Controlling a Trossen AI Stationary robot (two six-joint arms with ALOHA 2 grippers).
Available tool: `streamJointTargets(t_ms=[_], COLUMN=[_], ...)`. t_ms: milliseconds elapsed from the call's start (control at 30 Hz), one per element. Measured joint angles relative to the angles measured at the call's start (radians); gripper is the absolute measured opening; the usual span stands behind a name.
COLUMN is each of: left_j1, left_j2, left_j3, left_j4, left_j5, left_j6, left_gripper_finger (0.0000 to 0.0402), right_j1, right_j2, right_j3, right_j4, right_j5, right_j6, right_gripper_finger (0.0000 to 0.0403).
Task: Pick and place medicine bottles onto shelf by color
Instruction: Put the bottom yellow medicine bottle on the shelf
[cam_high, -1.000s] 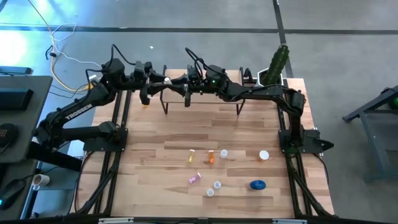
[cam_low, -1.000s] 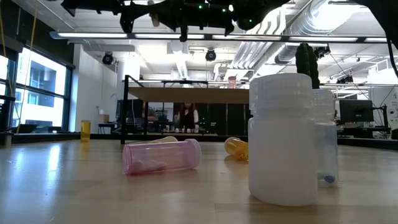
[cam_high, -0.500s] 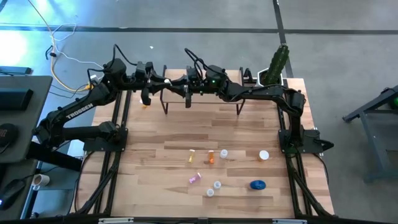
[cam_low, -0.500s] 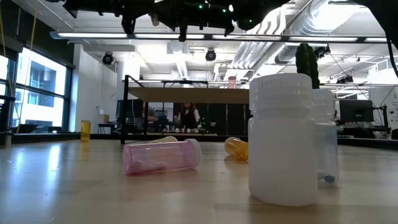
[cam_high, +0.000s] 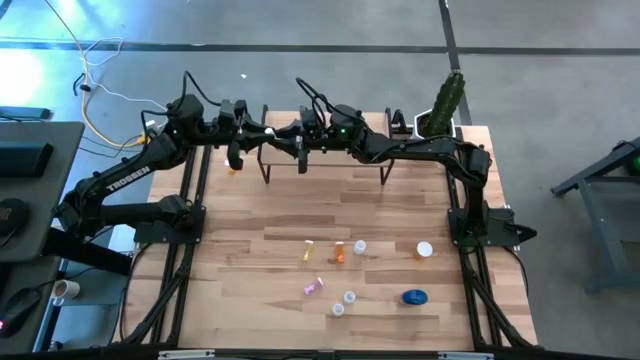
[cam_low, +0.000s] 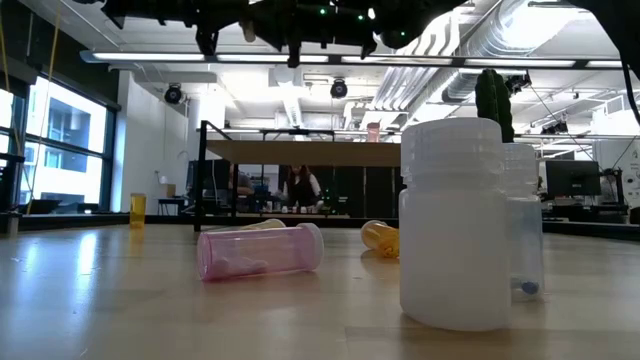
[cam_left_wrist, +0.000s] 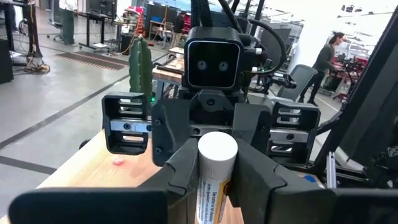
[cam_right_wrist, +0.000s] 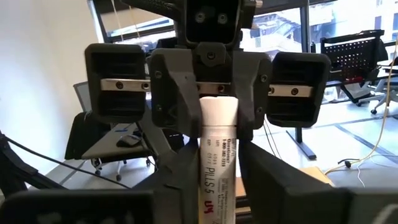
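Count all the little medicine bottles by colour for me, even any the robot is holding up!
white bottles: 5, four on the table and one held up by the robot
yellow bottles: 2
orange bottle: 1
pink bottles: 2
blue jar: 1
Total: 11
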Motion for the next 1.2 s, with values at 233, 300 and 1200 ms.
streamJointTargets(t_ms=[233,300,1200], left_j1=[-0.001,0.000,0.000], left_j2=[0.001,0.001,0.085], left_j3=[0.000,0.000,0.001], left_j4=[-0.015,-0.012,-0.074], left_j5=[-0.050,-0.066,-0.414], left_j6=[0.030,0.046,0.185], left_gripper_finger=[0.0068,0.0068,0.0069], right_j1=[-0.033,-0.050,-0.114], right_j2=[-0.001,-0.001,-0.117], right_j3=[0.000,0.000,0.000], right_j4=[-0.054,-0.056,-0.071], right_j5=[-0.011,-0.036,-0.004], right_j6=[0.060,0.102,0.088], right_gripper_finger=[0.0175,0.0190,0.0211])
